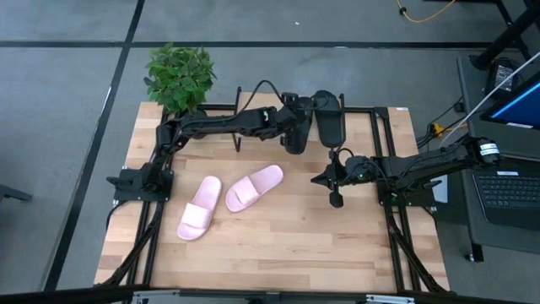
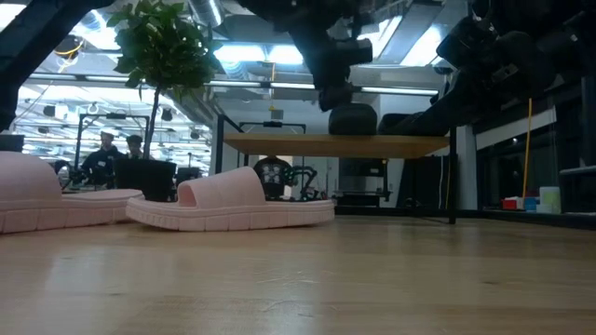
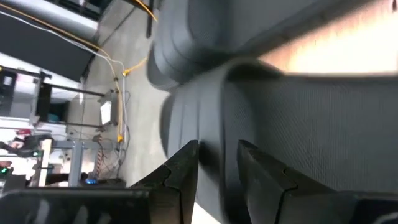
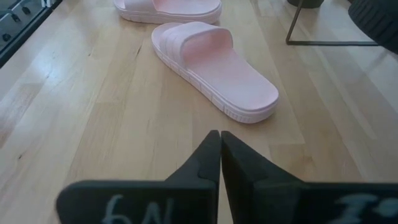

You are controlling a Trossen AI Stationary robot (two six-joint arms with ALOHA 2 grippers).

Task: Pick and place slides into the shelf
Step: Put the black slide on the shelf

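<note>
A potted plant is standing at the far left corner of the wooden table. Nearer the front, two pink slides are lying side by side and flat on the tabletop: the left pink slide and, just beside it, the right pink slide, both angled with toes toward the near left. In the low view the same pair is seen as the left pink slide and the right pink slide, with people being visible in the room behind.

The left gripper is being held over the shelf at the far middle of the table, its fingers being narrowly parted around a strap of a black slide; whether it is actually being pinched cannot be told. Just to the right, a black slide is lying on the shelf top.

The right gripper is being held above bare wood to the right of the pink pair, its jaws being pressed together with nothing between them, as the right wrist view shows.
</note>
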